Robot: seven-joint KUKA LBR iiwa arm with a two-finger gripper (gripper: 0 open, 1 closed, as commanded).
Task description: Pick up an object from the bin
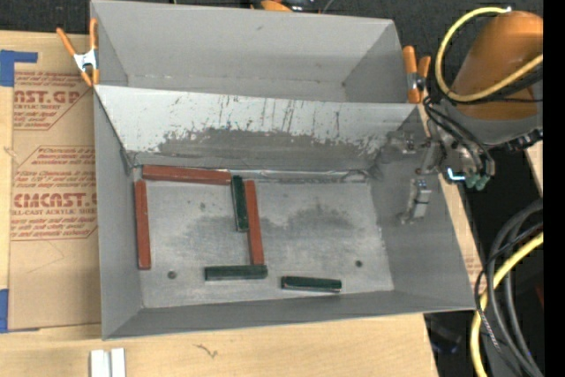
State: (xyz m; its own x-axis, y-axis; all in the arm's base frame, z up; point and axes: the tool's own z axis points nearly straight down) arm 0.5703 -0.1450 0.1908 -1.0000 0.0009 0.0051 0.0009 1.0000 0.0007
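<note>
Hanging by the right wall of the grey bin, my tool is well apart from every stick. If I go down here, I could bump that slanted wall and grab nothing. The sticks lie flat on the bin floor, so one could slip away. The nearest is a dark green stick by the front wall; a red-brown stick lies farther left. I cannot tell if my tool is open or closed. I see nothing in it.
</note>
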